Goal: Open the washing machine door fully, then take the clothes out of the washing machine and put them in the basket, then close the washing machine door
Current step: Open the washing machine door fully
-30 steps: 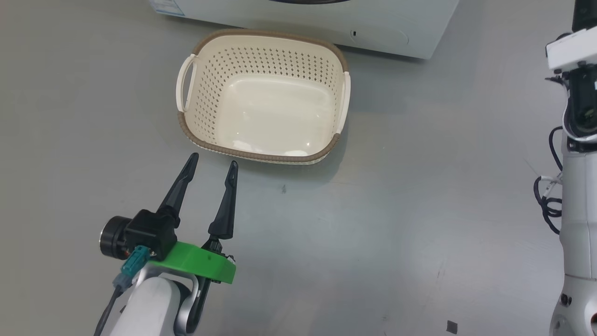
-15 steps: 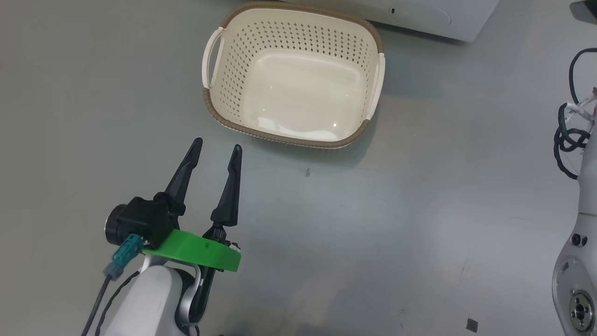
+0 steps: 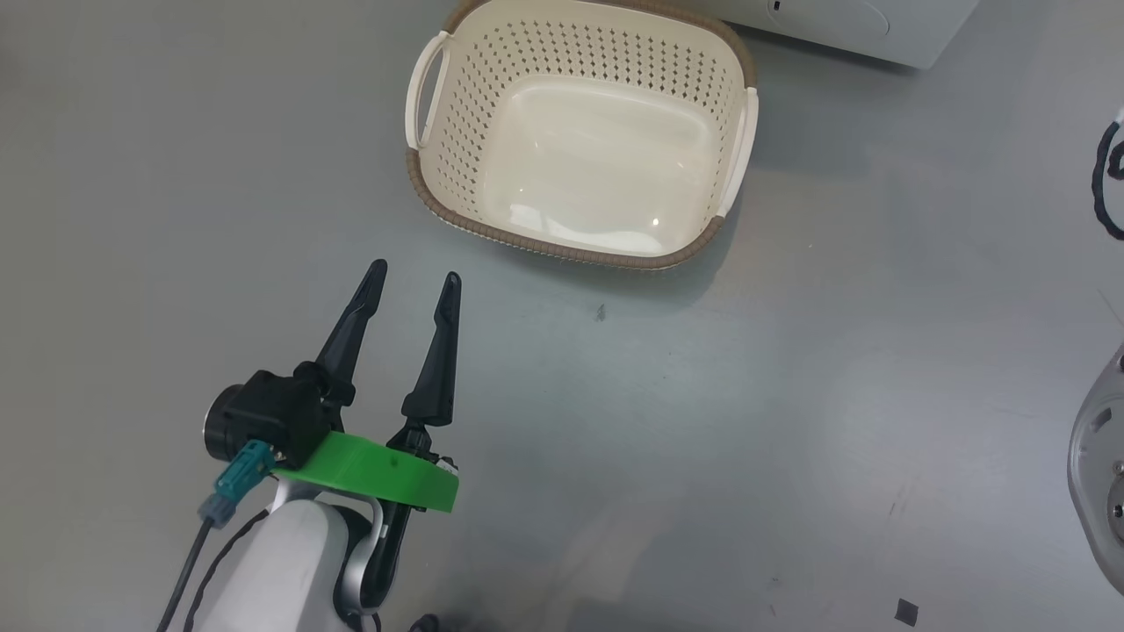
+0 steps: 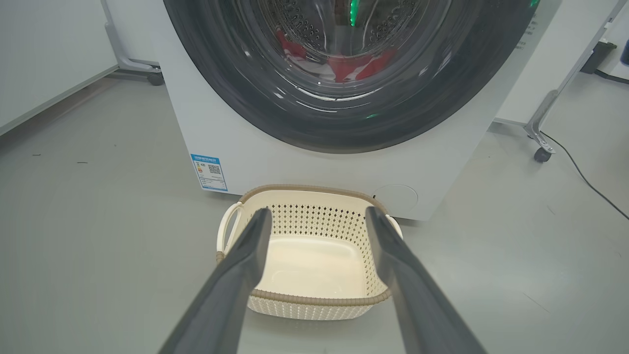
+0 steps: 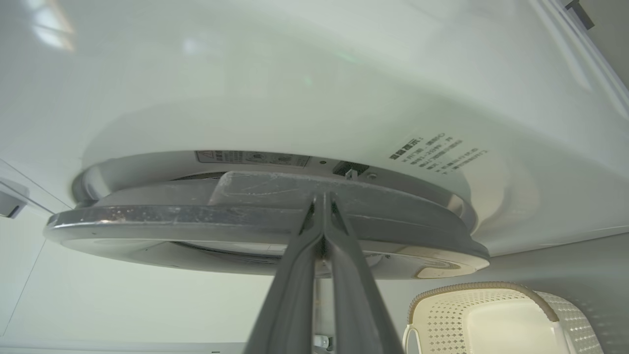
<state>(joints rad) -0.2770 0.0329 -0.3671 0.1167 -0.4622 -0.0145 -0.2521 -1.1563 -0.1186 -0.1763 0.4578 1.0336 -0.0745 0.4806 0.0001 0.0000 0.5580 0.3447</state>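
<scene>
The cream basket [image 3: 571, 248] stands empty on the grey floor, just in front of the white washing machine [image 3: 878, 26]. My left gripper [image 3: 414, 270] hovers open short of the basket's near rim, with nothing between its fingers. In the left wrist view the open left gripper [image 4: 318, 210] points at the basket [image 4: 314, 298] and the glossy black door [image 4: 245, 88]. Red and white clothes [image 4: 358, 64] show through the glass. In the right wrist view my right gripper [image 5: 322, 195] is shut, its tips at the edge of the door [image 5: 196, 216], which is seen edge-on with a narrow gap to the machine [image 5: 295, 73].
A blue label [image 4: 209, 172] sits low on the machine's front. A wheeled frame leg [image 4: 540, 147] and a black cable [image 4: 585, 177] lie right of the machine. My pale right arm [image 3: 1098, 456] is at the head view's right edge. A white panel [image 4: 44, 54] stands at the left.
The head camera has moved, so the basket and machine sit higher and further right in the picture. My left gripper stays open in about the same pose.
</scene>
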